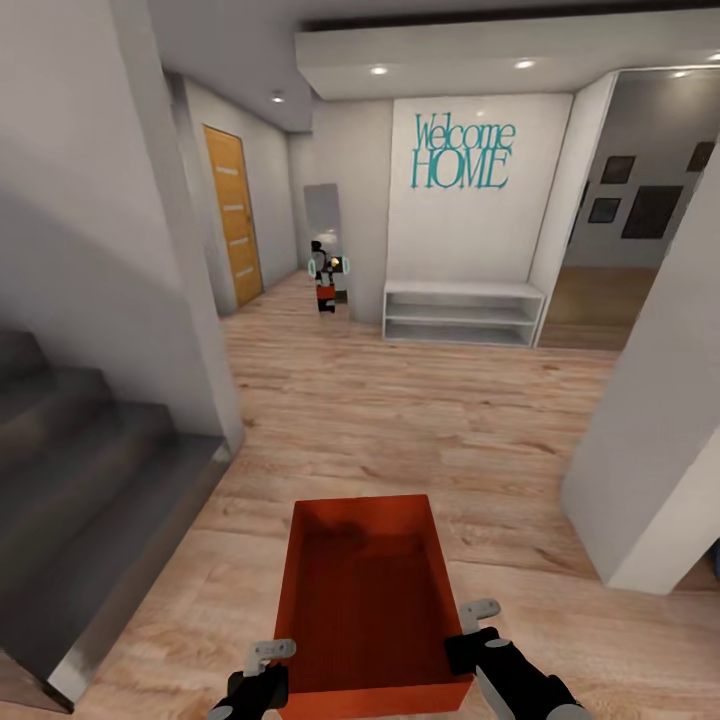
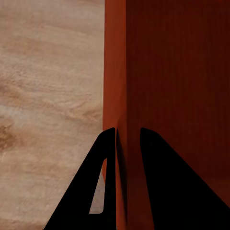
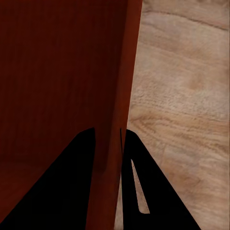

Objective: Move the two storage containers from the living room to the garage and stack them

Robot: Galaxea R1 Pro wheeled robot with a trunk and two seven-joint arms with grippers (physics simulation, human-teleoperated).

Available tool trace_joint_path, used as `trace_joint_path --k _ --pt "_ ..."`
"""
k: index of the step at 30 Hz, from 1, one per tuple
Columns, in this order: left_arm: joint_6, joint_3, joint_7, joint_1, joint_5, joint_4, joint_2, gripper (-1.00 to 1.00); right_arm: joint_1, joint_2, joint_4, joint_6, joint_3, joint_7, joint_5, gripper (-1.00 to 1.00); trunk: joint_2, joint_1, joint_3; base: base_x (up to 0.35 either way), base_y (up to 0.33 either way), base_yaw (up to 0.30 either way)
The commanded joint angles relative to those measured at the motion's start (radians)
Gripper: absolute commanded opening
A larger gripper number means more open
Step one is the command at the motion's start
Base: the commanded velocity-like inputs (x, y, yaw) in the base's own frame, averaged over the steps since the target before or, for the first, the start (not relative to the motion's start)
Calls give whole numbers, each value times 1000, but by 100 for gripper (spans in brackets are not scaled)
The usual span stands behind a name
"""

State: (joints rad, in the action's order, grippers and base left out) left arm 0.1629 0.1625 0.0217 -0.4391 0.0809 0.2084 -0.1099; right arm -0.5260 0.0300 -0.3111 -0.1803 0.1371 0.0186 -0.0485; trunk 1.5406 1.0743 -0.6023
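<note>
— Where was the container, and how did you have hold of it?

— You carried one orange-red storage container (image 1: pixel 365 600) out in front of the robot, low over the light wood plank floor (image 1: pixel 400 420), its open top facing up and its long side running away from you. Your left gripper (image 1: pixel 268 668) was at the near left corner and your right gripper (image 1: pixel 472 632) at the near right corner.

— Were the jaws closed on it?

— In the left wrist view your left gripper (image 2: pixel 127 143) had one finger on either side of the bin's side wall (image 2: pixel 115 86), pinched close with only the wall between them. In the right wrist view your right gripper (image 3: pixel 109 139) did the same on the opposite wall (image 3: pixel 127 72), one finger inside the bin, one outside over the planks. Both were narrowly closed on the walls.

— And where were you standing?

— You were in a hallway. Grey stairs (image 1: pixel 70 480) sat at your left, a white pillar (image 1: pixel 660 440) at your right. Ahead, a white wall carried teal lettering reading "Welcome HOME" (image 1: pixel 463 152) above a low white shelf unit (image 1: pixel 462 312). Further left, a corridor held an orange wooden door (image 1: pixel 232 215) and a tall mirror (image 1: pixel 323 240) showing a small reflection of the robot.
</note>
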Motion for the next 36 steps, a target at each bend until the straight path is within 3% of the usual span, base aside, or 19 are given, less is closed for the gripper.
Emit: trace_joint_path --k 1,36 --pt "4 -4 -3 -1 13 -4 15 -100 0 -18 -3 65 42 -48 7 -100 0 1 -1 343 0 0" --pt "4 -4 -3 -1 13 -4 15 -100 0 -17 -3 65 42 -48 8 -100 0 1 -1 343 0 0"
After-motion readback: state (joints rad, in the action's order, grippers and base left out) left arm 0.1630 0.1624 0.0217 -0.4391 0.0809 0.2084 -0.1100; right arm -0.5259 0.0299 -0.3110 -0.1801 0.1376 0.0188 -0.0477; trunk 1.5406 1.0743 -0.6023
